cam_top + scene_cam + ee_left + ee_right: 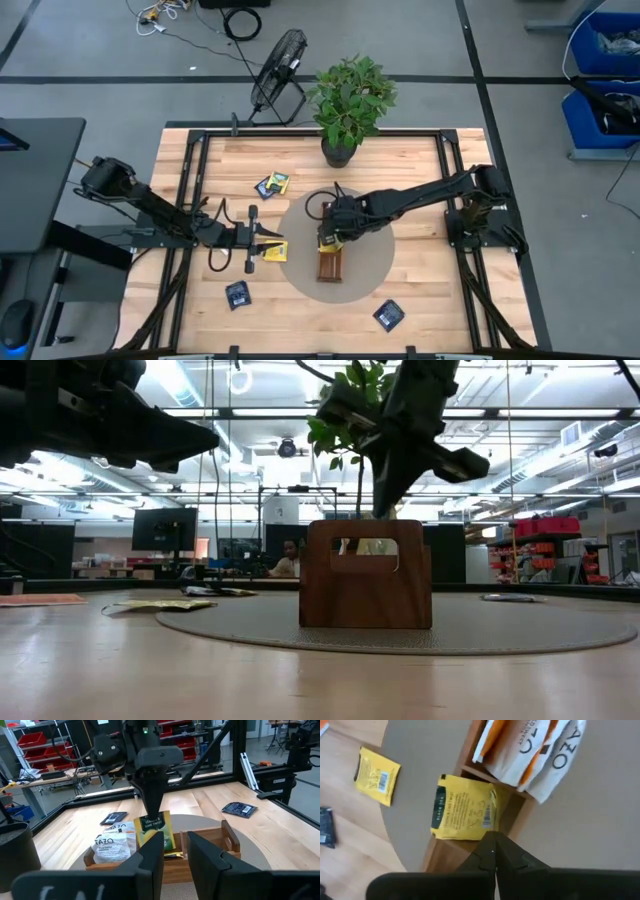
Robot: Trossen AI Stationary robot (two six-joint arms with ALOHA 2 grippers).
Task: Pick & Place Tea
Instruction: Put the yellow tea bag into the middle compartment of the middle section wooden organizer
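My right gripper hangs over the long wooden tray on the round grey mat, shut on a yellow tea sachet. White-and-orange sachets stand in the tray's far part. My left gripper is level at the mat's left edge, raised off the table. Its fingers stand apart with nothing between them. Another yellow sachet lies flat on the table under it. My right gripper pinches the yellow sachet's top edge between its two fingertips, coming from above and pointing steeply down. The sachet hangs flat below the fingers over the tray compartment beside the white-and-orange sachets. Whether its lower edge touches the tray I cannot tell.
Dark sachets lie flat at the near left and near right. A dark and a yellow sachet lie at the far left of the mat. A potted plant stands at the table's far edge, with a fan behind it.
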